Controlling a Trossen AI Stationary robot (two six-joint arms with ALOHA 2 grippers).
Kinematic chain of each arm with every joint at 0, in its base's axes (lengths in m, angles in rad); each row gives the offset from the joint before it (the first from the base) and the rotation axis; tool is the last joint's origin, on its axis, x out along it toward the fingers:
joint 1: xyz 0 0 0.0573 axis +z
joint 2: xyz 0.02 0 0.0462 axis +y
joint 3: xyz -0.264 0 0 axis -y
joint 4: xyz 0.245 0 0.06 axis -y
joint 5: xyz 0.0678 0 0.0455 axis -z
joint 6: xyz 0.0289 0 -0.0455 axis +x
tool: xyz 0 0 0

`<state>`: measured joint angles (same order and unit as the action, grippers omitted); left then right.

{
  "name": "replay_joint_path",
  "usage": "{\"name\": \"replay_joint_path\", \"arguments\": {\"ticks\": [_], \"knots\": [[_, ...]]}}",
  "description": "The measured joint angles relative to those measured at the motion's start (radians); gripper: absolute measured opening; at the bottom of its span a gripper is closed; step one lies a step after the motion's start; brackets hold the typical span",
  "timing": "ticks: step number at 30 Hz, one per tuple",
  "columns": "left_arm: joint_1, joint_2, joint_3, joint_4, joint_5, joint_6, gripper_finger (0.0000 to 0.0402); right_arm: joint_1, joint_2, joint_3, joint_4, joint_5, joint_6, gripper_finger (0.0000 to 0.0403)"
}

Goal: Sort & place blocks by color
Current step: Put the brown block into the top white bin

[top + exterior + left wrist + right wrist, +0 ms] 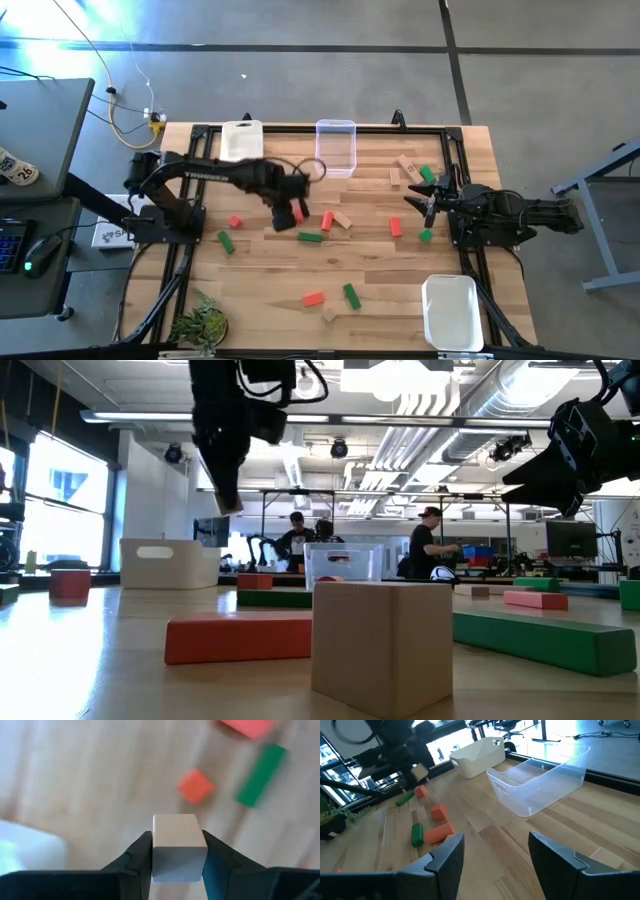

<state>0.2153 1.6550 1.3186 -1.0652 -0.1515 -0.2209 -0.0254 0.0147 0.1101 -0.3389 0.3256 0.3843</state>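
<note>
My left gripper (290, 212) is shut on a pale wood cube (179, 847) above the middle of the table. It hangs high over the table in the low view (222, 470). Below it lie a red cube (195, 785) and a green bar (261, 774). Red, green and wood blocks lie flat and scattered on the table, among them a green bar (310, 237), a red block (396, 227) and a wood block (407, 163). My right gripper (495, 855) is open and empty at the table's right side (425, 200). My left gripper pinches the wood cube by two opposite side faces (156, 855) between its two fingers. The fingers come from above, pointing down. The cube is lifted clear of the table, its top face level; it also shows in the right wrist view (420, 770).
A white bin (241, 140) and a clear bin (336, 147) stand at the far edge; another white bin (450, 310) stands at the near right. A plant (200, 322) sits at the near left corner. People stand in the room behind (425, 545).
</note>
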Motion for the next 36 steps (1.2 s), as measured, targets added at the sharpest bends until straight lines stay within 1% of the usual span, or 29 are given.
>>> {"name": "replay_joint_path", "arguments": {"ticks": [3,12,18,21,24,28,33,36], "knots": [[0.083,0.000,0.018,-0.026,-0.026,0.020,0.0102,0.000,0.000,0.000,0.000,0.000,0.000,0.0209],[0.349,0.000,0.026,-0.109,-0.025,0.049,0.0102,0.000,0.000,0.000,0.000,0.004,0.000,0.0209],[0.519,0.000,0.026,-0.116,-0.025,0.083,0.0102,0.000,0.000,0.000,0.000,0.003,0.018,0.0209],[0.588,0.000,0.026,-0.116,-0.025,0.086,0.0109,0.000,0.000,0.000,0.000,0.003,0.018,0.0209],[0.643,0.000,0.026,-0.116,-0.014,0.085,0.0112,0.000,0.000,0.000,0.000,0.003,0.018,0.0209],[0.692,0.000,0.026,-0.116,0.037,0.046,0.0109,0.000,0.000,0.000,0.000,0.002,0.037,0.0209],[0.724,0.017,0.018,-0.118,0.050,-0.027,0.0114,0.000,0.000,0.000,0.000,-0.002,0.106,0.0209],[0.725,0.030,0.010,-0.119,0.052,-0.039,0.0115,0.000,0.000,0.000,0.001,-0.002,0.112,0.0209]]}}
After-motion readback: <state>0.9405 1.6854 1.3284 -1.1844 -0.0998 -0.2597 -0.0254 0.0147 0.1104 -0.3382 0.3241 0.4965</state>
